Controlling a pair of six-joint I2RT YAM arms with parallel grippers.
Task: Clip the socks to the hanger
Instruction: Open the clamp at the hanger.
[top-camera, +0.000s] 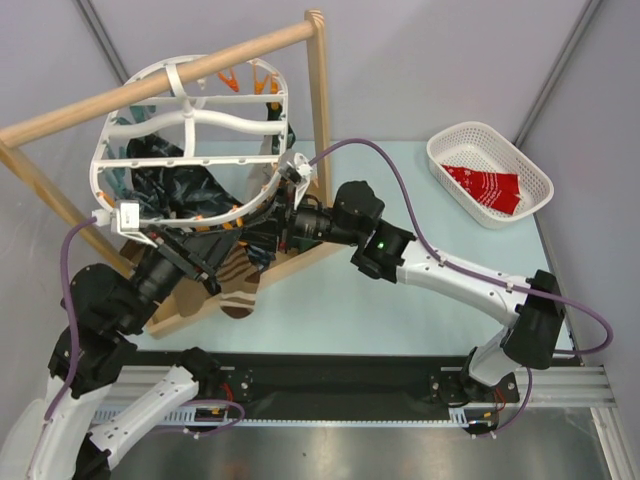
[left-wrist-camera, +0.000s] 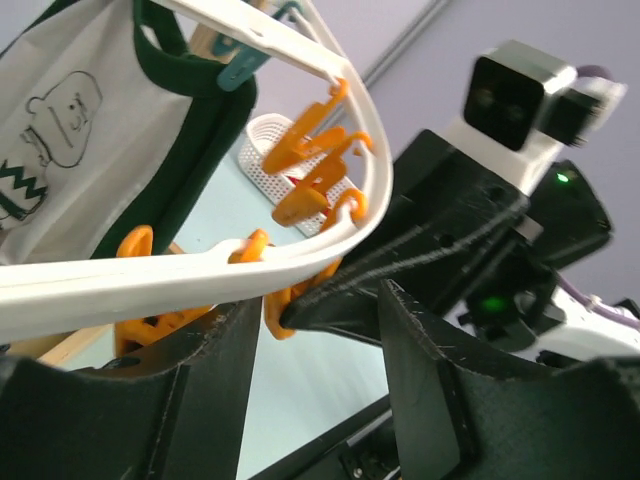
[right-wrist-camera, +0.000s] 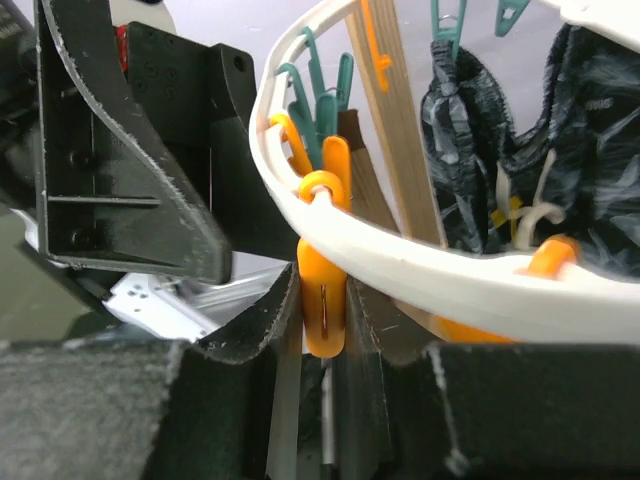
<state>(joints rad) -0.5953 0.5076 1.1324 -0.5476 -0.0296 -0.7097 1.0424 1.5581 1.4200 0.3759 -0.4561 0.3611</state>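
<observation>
The hanger (left-wrist-camera: 150, 285) is hung from the wooden rack (top-camera: 320, 90) at the far left of the tabletop (top-camera: 400, 310), so that its clips dangle free below the white rim. Dark patterned socks (top-camera: 170, 185) are seen hanging inside the frame. A brown striped sock (top-camera: 240, 280) droops at its near edge; whether it is clipped or only draped cannot be told. A red sock (top-camera: 485, 185) lies in the white basket (top-camera: 445, 150), well apart at the far right.

An orange clip (right-wrist-camera: 322, 250) on the near rim is clamped between the jaws of the right gripper (right-wrist-camera: 320, 320). It is pressed from both sides, apparently so that its mouth is forced open for a sock. The jaws of the left gripper (left-wrist-camera: 318, 300) are held apart just under the same stretch of rim, and no sock is seen between them. This gripper is judged to be stationed there so that the brown striped sock can be fed into the opened clip.
</observation>
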